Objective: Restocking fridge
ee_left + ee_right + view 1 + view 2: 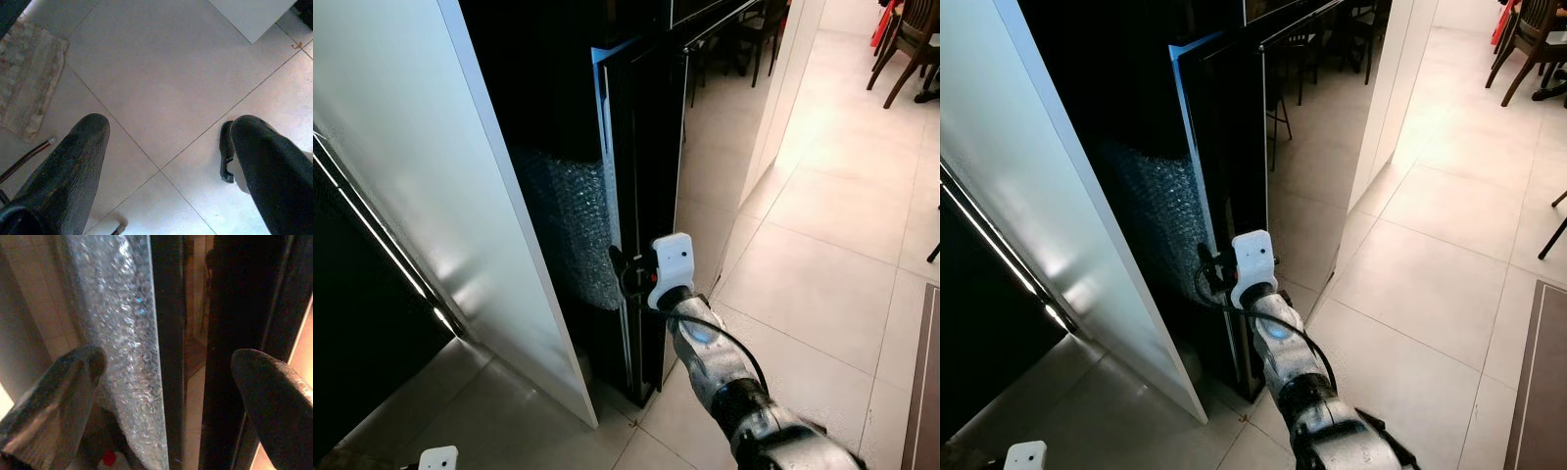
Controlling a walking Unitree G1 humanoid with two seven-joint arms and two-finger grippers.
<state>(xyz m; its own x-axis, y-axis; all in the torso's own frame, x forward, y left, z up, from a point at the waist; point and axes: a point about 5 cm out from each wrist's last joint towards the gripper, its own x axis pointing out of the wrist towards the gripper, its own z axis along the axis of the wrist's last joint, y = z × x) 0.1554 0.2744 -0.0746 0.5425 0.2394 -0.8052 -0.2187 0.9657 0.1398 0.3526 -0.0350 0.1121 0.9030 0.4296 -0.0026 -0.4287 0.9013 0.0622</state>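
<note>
1. The right gripper (625, 266) is raised to the edge of the black glass fridge door (646, 176), which stands slightly ajar. Its fingers are spread wide, one on each side of the door edge, gripping nothing.
2. The step in hand looks like opening the door: one finger (63, 396) should hook behind the edge, beside the bubble wrap (122, 333) lining the gap, and pull outward in a slow arc.
3. The left gripper (161, 161) hangs idle over the floor, fingers wide apart and empty.
4. The floor (822, 294) is pale glossy tile; a white panel (431, 196) flanks the fridge, and wooden chairs (911, 49) stand well apart at the room's far side.
</note>
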